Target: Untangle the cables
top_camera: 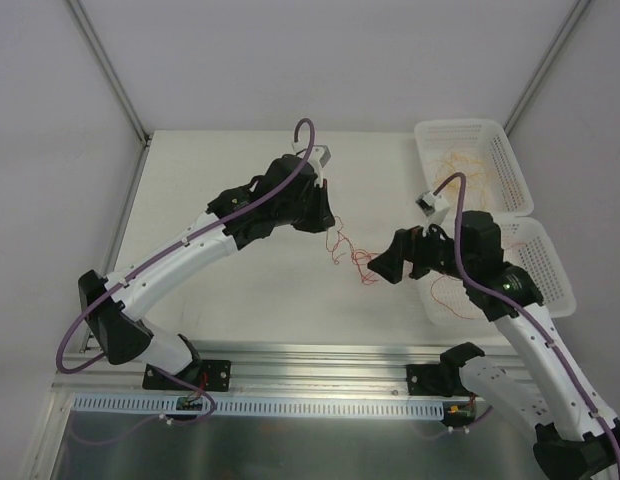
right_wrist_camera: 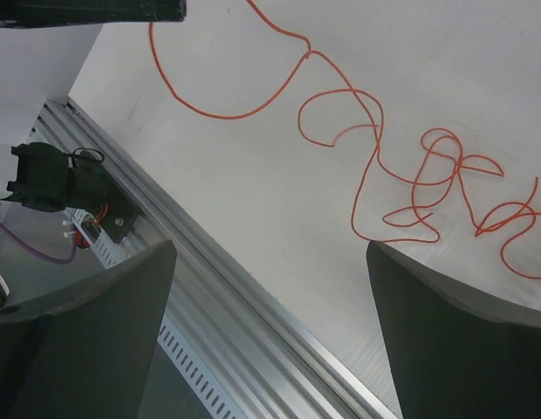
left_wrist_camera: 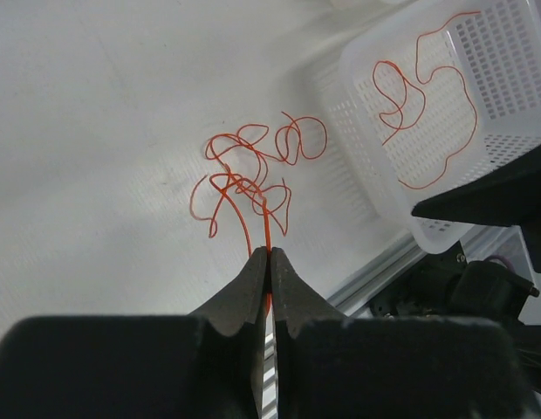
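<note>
A tangle of thin red-orange cables (top_camera: pixel 355 260) lies on the white table between my two grippers. My left gripper (top_camera: pixel 335 228) hangs over its left end. In the left wrist view this gripper (left_wrist_camera: pixel 269 253) is shut on one red strand that runs up out of the tangle (left_wrist_camera: pixel 249 175). My right gripper (top_camera: pixel 375 265) sits at the tangle's right side, high over the table. In the right wrist view its jaws (right_wrist_camera: pixel 270 249) stand wide open with nothing between them, and the curly cables (right_wrist_camera: pixel 428 175) lie just beyond the right finger.
Two white mesh baskets stand at the right. The far basket (top_camera: pixel 505 165) holds pale yellow-orange wires (top_camera: pixel 458 160). The near basket (top_camera: pixel 550 270) holds a loose red cable (left_wrist_camera: pixel 428 105). An aluminium rail (top_camera: pixel 320 355) runs along the table's near edge.
</note>
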{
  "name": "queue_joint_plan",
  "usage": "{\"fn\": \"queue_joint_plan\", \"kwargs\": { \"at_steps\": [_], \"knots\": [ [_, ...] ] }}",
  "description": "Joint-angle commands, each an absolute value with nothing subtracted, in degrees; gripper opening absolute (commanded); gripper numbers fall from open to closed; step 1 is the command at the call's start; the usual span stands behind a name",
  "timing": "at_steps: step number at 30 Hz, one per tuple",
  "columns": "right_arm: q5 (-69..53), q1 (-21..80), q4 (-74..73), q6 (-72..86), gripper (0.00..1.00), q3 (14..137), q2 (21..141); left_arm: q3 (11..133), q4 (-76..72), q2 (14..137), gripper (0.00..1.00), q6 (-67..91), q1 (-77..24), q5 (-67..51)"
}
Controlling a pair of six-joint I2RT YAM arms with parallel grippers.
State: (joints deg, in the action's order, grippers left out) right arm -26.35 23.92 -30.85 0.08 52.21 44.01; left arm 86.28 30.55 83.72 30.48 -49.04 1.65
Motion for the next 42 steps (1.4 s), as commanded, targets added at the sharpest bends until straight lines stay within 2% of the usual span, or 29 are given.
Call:
{"fn": "queue_joint_plan", "kwargs": {
  "at_steps": [1,6,14,27,34,39,42],
  "knots": [
    [-26.9,26.01,-23.39,2.99,0.95,48.7,48.15,86.05,30.5,82.88,0.0,28.4,-48.87,-1.49],
    [-19.17,27.33,-19.17,6.59,0.89,46.15,55.89,84.38,30.5,81.65,0.0,27.6,-48.87,-1.93],
    [-20.03,28.47,-9.6,8.0,0.73,44.47,66.7,80.69,30.5,79.1,0.0,27.6,-48.87,-2.46],
    [-23.47,30.15,1.22,2.29,0.65,46.14,77.08,79.28,30.5,77.35,0.0,27.25,-48.87,-2.55],
    [-25.66,30.23,2.1,0.35,0.5,47.9,79.98,78.93,30.5,76.29,0.0,27.25,-48.87,-1.84],
    [-27.16,30.23,2.99,-1.14,0.43,47.81,80.07,78.49,30.59,75.94,0.0,27.33,-48.87,-1.23],
    [-27.6,30.32,3.34,-1.23,0.3,47.9,79.54,78.22,30.59,75.85,0.0,27.51,-48.78,-1.32]
  ]
}}
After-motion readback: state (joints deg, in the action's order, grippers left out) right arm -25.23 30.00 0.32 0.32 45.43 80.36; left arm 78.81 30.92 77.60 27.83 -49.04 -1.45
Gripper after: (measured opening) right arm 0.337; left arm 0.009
